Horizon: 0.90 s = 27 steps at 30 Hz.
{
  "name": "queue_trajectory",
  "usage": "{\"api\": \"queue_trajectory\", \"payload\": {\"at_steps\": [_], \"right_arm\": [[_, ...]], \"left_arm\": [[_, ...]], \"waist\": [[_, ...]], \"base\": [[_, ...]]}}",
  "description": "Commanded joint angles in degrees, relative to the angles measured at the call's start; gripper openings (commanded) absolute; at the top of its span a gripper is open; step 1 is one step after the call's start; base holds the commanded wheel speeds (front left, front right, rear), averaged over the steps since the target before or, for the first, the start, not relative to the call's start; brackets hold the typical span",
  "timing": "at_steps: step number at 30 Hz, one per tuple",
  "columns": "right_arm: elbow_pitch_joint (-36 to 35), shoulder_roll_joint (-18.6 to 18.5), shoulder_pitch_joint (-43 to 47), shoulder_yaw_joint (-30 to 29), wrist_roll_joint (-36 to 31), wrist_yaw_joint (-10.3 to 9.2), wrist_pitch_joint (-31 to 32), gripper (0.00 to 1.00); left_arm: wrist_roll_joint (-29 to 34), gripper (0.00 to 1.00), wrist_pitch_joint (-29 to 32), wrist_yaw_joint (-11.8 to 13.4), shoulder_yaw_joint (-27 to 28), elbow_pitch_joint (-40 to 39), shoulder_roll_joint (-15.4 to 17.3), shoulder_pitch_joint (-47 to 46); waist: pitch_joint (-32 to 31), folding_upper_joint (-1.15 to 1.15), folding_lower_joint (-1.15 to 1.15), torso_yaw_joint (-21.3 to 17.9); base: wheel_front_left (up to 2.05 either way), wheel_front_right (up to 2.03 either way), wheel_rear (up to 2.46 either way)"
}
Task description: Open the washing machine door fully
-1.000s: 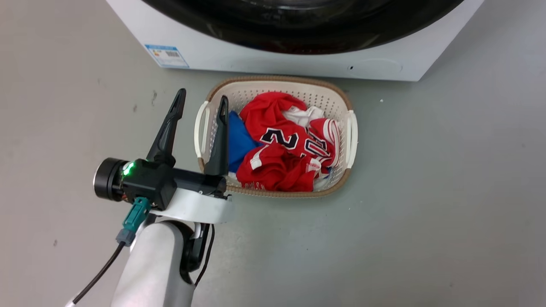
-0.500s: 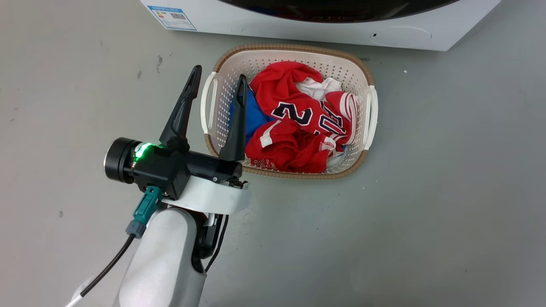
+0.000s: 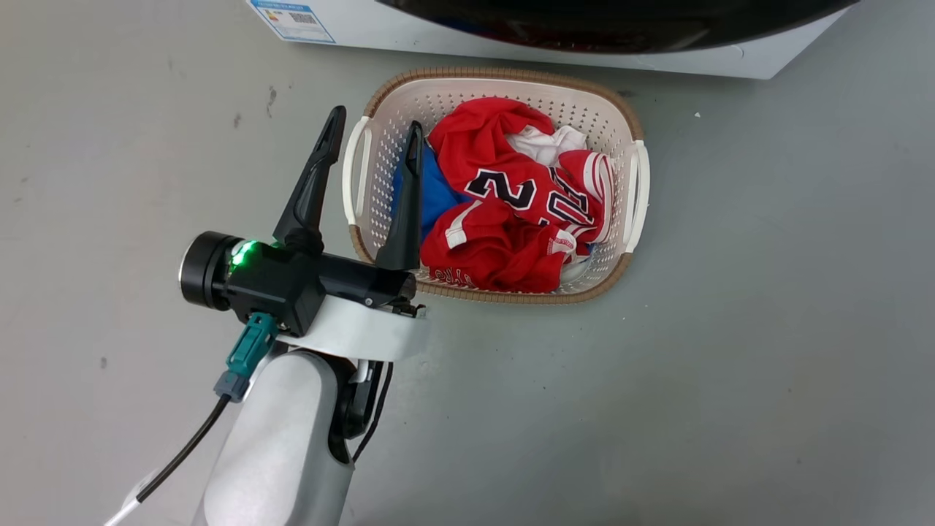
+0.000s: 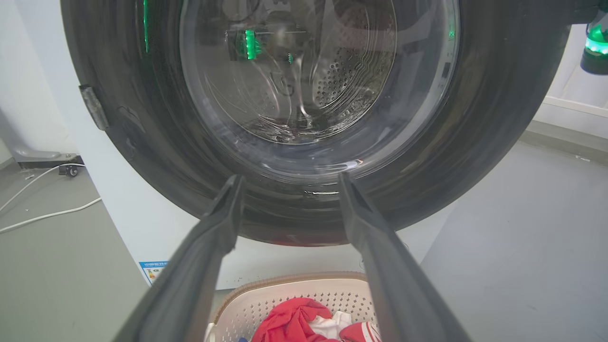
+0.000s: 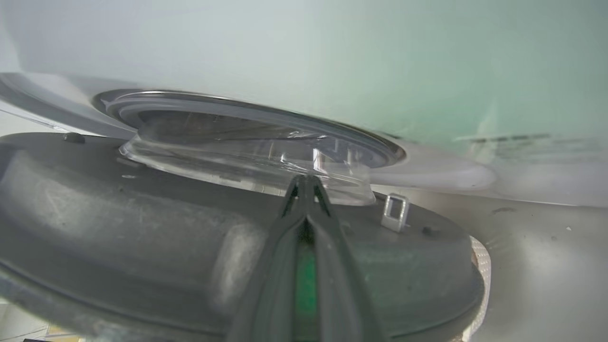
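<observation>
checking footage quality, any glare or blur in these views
Head view: sharp, evenly lit. Left wrist view: green light glints on the washing machine door, wide-angle bulge. Right wrist view: streaky blur upper right, right claw soft up close.

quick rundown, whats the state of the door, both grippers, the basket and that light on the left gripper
door: partly open, inner side and latch exposed
right gripper: jaws shut, empty, tips at the door's inner side
basket: upright, loaded with clothes
left gripper: jaws open, empty, over the basket's left handle
light on left gripper: lit green
</observation>
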Motion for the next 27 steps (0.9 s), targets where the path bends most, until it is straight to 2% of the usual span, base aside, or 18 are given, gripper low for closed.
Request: {"api": "queue_trajectory", "payload": {"at_steps": [1, 11, 27], "right_arm": [[-0.36, 0.79, 0.43, 0.60, 0.44, 0.02, 0.73, 0.00], [-5.26, 1.26, 5.84, 4.87, 2.25, 0.09, 5.85, 0.00], [-22.19, -1.42, 20.77, 13.76, 8.21, 0.09, 5.07, 0.00]], "left_arm": [[0.26, 1.00, -0.15, -0.20, 0.16, 0.13, -0.07, -0.70], [0.86, 1.00, -0.15, -1.05, 1.32, 1.45, -0.07, 1.50], [0.51, 1.00, -0.15, -3.41, 2.51, 5.20, -0.07, 7.42]], "waist": [[-0.35, 0.00, -0.01, -0.12], [-4.58, 0.00, -0.01, -2.05], [-15.20, 0.00, -0.01, -3.31]], "base": [[0.00, 0.00, 0.00], [0.00, 0.00, 0.00], [0.00, 0.00, 0.00]]}}
